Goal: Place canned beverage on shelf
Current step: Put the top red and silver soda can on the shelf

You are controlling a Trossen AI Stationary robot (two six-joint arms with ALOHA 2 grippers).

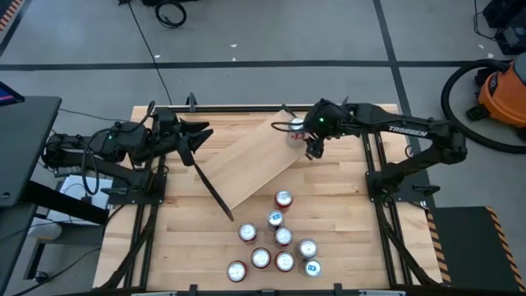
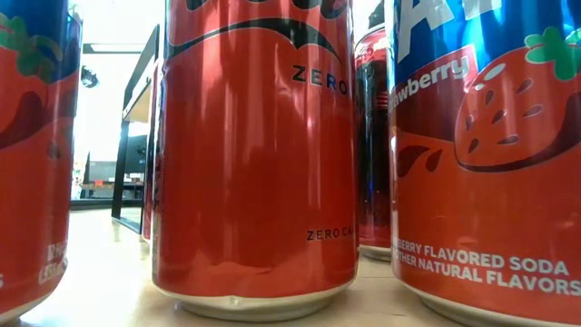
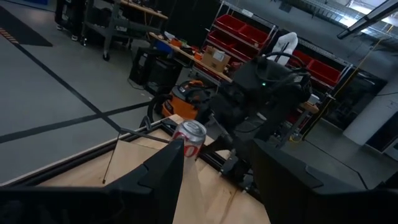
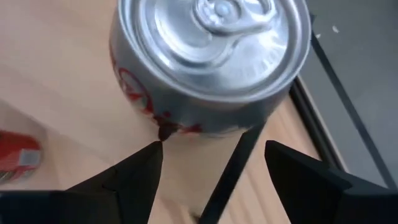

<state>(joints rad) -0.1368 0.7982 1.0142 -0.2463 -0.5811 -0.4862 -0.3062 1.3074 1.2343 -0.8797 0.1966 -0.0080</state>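
Red cans (image 2: pixel 254 154) crowd the low lens; far off, the right gripper (image 1: pixel 311 141) hangs spread just off a can (image 1: pixel 295 127) standing on the shelf (image 1: pixel 251 160), not yet grasped; closing comes next; left gripper (image 1: pixel 196 140) waits spread.

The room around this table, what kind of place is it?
Probably a workshop or robotics lab: a grey concrete floor with marked lines, racks of red storage bins, an orange shop vacuum, and loose cables.

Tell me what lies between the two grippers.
In the high view, only the shelf spans between left gripper and right gripper.
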